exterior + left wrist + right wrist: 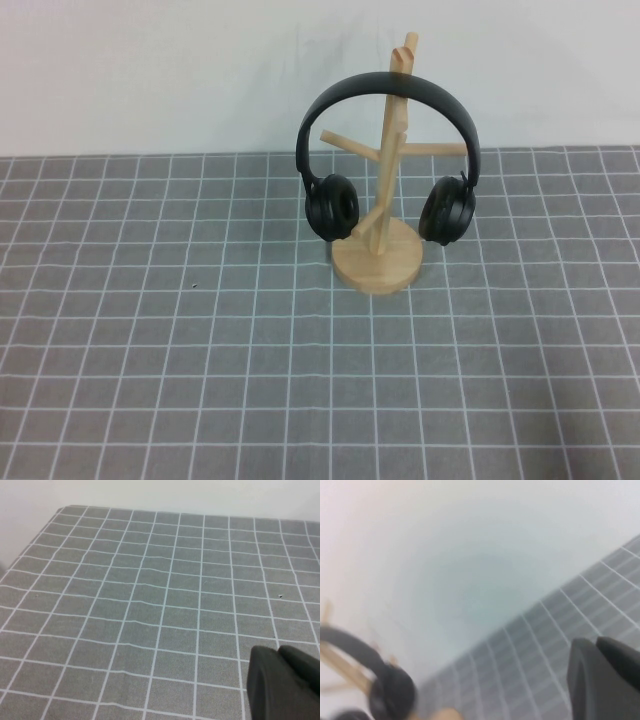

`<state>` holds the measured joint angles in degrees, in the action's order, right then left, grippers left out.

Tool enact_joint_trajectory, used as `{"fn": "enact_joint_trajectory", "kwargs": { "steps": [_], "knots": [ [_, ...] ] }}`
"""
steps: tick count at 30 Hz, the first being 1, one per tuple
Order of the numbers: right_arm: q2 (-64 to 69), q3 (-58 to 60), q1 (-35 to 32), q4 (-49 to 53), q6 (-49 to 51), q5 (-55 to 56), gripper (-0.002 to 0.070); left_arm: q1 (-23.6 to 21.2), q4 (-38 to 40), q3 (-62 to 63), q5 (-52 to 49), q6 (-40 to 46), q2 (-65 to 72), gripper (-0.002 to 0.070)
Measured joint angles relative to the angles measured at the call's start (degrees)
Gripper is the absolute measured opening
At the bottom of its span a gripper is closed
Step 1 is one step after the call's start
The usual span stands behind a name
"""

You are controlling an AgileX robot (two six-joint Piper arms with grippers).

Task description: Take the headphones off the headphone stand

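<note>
Left gripper [282,680]: only a dark corner of it shows in the left wrist view, two black finger pieces lying close together, tips out of frame, so can't tell if the fingers are spread or pressed together. Nothing visible between them. It hangs above bare bench [150,605], grey cloth with a white grid, one tiny dark speck [280,596] on the cloth further out. Bench edge and pale wall visible beyond

Right gripper [605,680]: same story in the right wrist view, a dark blurred block at the corner, fingers cut off by the frame, state can't be told. Held off the bench, camera angled toward the white wall. Blurred headphones [380,680] and wooden pegs of the stand [340,665] sit at the far side of that picture, well apart from the gripper

Neither arm nor gripper appears in the high view

Headphones [390,160]: matte black over-ear pair, hanging on the headphone stand [385,230]. Headband arches over the upper part of the post, just under the top peg. Left ear cup [331,207] and right ear cup [447,211] hang either side of the post, above the disc base, cups facing roughly inward

Stand: pale wood, round disc base flat on the bench, slim upright post, angled pegs branching left and right behind the headband. It stands toward the far side of the bench, slightly right of centre, near the white wall
</note>
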<state>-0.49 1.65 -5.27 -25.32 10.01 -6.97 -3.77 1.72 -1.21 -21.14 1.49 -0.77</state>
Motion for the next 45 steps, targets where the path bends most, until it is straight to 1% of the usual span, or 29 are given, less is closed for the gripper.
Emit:
{"fn": "enact_joint_trajectory", "kwargs": {
  "steps": [3,6,9,12,15,17,20,23,26,28,30,33,37,41,43,45],
  "knots": [
    [0.0,0.0,0.0,-4.72,0.75,2.33,-0.0008,0.0,0.0,0.0,0.0,0.0,0.0,-0.0005],
    [0.0,0.0,0.0,-8.43,1.4,1.23,-0.0008,0.0,0.0,0.0,0.0,0.0,0.0,-0.0004],
    [0.0,-2.17,0.0,-9.76,-0.61,-5.83,-0.0008,0.0,0.0,0.0,0.0,0.0,0.0,-0.0004],
    [1.95,-8.72,0.0,-9.98,-5.82,-15.29,-0.0008,0.0,0.0,0.0,0.0,0.0,0.0,-0.0004],
    [9.4,-17.78,0.0,-7.9,-10.88,-26.15,-0.0008,0.0,0.0,0.0,0.0,0.0,0.0,-0.0004],
    [16.73,-24.5,0.0,-5.13,-13.55,-34.59,-0.0008,0.0,0.0,0.0,0.0,0.0,0.0,-0.0004],
    [27.8,-33.58,0.0,-1.5,-17.75,-43.83,-0.0008,0.0,0.0,0.0,0.0,0.0,0.0,-0.0004],
    [36.76,-40.58,0.0,0.16,-21.57,-48.03,-0.0008,0.0,0.0,0.0,0.0,0.0,0.0,-0.0004],
    [44.97,-47.21,0.14,1.12,-23.83,-49.55,-0.0008,0.0,0.0,0.0,0.0,0.0,0.0,-0.0004],
    [50.49,-51.84,1.53,1.67,-24.23,-49.99,-0.0008,0.0,0.0,0.0,0.0,0.0,0.0,-0.0004],
    [55.28,-55.9,4.2,2.46,-24.35,-50.09,-0.0008,0.0,0.0,0.0,0.0,0.0,0.0,-0.0004],
    [62.05,-62.48,10.94,6.19,-22.88,-50.09,-0.0008,0.0,0.0,0.0,0.0,0.0,0.0,-0.0004],
    [70.14,-71.55,23.95,16.13,-18.14,-50.35,-0.0008,0.0,0.0,0.0,0.0,0.0,0.0,-0.0004],
    [75.81,-79.7,36.45,26.09,-16.3,-50.82,-0.0001,0.0,0.0,0.0,0.0,0.0,0.0,-0.0004],
    [78.39,-84.13,41.99,30.73,-16.07,-51.15,0.0018,0.0,0.0,0.0,0.0,0.0,0.0,-0.0004],
    [81.23,-88.93,47.15,36.77,-16.07,-51.8,0.0054,0.0,0.0,0.0,0.0,0.0,0.0,-0.0004]
  ]
}}
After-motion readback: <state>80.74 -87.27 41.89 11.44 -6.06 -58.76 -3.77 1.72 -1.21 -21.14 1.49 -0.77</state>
